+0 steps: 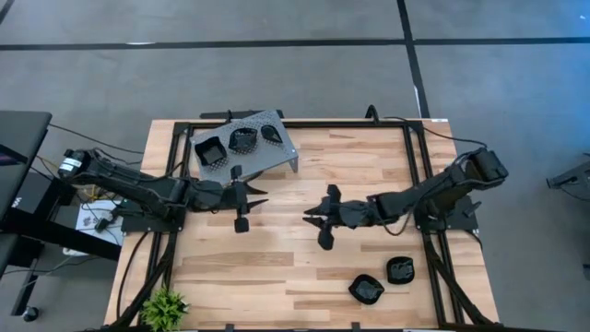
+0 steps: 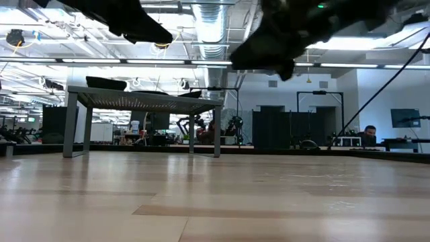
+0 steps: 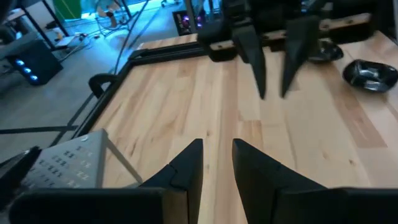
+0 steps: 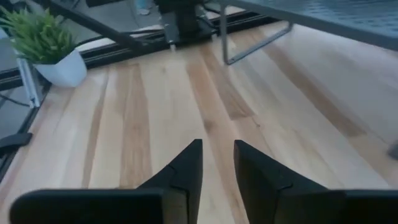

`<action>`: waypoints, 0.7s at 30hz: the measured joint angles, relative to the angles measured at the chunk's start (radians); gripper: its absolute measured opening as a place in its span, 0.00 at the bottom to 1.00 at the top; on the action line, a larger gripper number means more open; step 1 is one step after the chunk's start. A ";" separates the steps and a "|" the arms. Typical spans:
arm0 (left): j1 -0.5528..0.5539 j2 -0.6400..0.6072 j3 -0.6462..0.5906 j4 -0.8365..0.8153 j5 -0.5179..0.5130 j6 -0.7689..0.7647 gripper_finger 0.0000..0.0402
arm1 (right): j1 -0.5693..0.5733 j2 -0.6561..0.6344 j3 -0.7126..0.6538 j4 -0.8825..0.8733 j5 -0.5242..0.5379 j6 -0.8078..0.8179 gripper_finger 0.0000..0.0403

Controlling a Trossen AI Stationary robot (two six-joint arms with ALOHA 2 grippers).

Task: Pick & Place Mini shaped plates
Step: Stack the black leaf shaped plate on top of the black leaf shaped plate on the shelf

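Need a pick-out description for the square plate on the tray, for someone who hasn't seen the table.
Find the grey perforated metal tray standing on legs at the far edge of the wooden table, on the left arm's side. Three glossy black mini plates sit in a row on it. The square plate is the end one nearest the table's left edge; it has straight sides, unlike the rounded scalloped plate beside it and the leaf-like plate.

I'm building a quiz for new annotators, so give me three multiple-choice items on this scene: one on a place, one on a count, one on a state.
1. Where is the grey perforated tray?
A. beside the plant
B. at the table's far edge, by the left arm
C. on the floor

2. How many black dishes lie on the tray?
A. one
B. three
C. six

3. The left gripper is:
A. clamping a dish
B. out of view
C. empty, above bare wood

Key: B, the high view shows it there; B, three dishes show on it; C, only tabletop shows between its fingers.
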 joint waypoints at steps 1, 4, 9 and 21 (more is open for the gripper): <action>0.006 0.000 0.000 0.001 0.000 0.000 0.22 | -0.007 0.017 0.021 -0.004 -0.024 -0.010 0.22; 0.015 0.000 0.000 0.000 0.000 0.000 0.22 | -0.012 0.068 0.088 -0.014 -0.083 -0.014 0.25; 0.015 0.000 0.000 0.000 0.000 0.019 0.22 | 0.020 0.120 0.206 -0.163 -0.094 -0.061 0.30; 0.015 0.000 0.000 0.000 0.000 0.079 0.22 | 0.146 0.138 0.384 -0.226 -0.070 -0.310 0.36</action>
